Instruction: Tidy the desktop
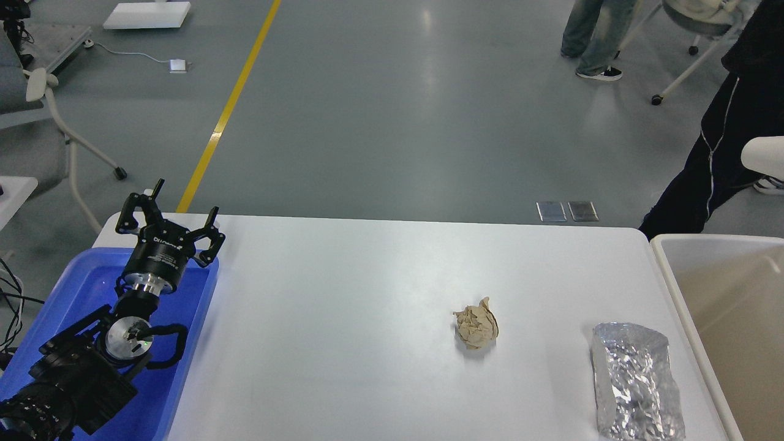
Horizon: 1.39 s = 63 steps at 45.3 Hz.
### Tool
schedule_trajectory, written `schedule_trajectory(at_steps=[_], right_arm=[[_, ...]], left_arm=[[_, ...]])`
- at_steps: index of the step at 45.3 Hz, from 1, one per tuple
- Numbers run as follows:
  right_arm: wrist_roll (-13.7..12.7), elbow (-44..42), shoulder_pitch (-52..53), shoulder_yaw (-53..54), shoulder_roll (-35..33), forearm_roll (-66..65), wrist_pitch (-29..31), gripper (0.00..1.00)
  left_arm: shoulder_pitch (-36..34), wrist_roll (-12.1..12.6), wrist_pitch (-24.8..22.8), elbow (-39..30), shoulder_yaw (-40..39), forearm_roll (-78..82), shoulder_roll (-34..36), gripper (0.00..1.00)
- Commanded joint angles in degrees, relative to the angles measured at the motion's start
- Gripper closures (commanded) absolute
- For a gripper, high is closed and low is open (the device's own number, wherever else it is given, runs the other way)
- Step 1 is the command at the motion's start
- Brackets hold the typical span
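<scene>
- Worktop [343,288], large, smooth, white, with rounded corners, fills the middle of the view.
- Left tool [166,215] hangs over the blue plastic tray [184,343], fingers spread wide, holding nothing.
- Crumpled beige paper ball [476,327] lies right of centre; a silver foil bag [637,383] lies near the beige plastic bin [723,306].

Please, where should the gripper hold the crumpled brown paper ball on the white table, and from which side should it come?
Probably from above, fingers closing across the middle of the paper ball. It is a roundish crumpled lump standing free on the desktop, with bare surface all around and no handle.
</scene>
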Motion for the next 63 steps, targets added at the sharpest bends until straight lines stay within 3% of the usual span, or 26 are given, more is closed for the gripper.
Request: schedule_trajectory(at_steps=[1,6,13,49,54,63], right_arm=[[-1.28,-29.5,-10.22,-0.15,12.71,0.79,-0.32,1.0],[-2.86,-35.58,-12.95,-0.15,17.11,0.09,-0.41,1.0],[-4.44,-37.35,-16.29,-0.24,19.75,0.0,-2.33,1.0],[-4.44,-37.17,-23.42,-0.15,28.9,0.17,-8.49,1.0],[-4.35,-37.17,-23.59,-0.15,28.98,0.44,-9.54,0.83],[-4.35,-37.17,-23.85,0.55,30.04,0.79,-13.41,0.21]], left_arm=[[0.0,0.0,0.0,0.0,0.0,-0.01,0.0,0.0],[0.0,0.0,0.0,0.0,0.0,-0.01,0.0,0.0],[0.0,0.0,0.0,0.0,0.0,-0.01,0.0,0.0],[0.0,0.0,0.0,0.0,0.0,-0.01,0.0,0.0],[0.0,0.0,0.0,0.0,0.0,-0.01,0.0,0.0],[0.0,0.0,0.0,0.0,0.0,-0.01,0.0,0.0]])
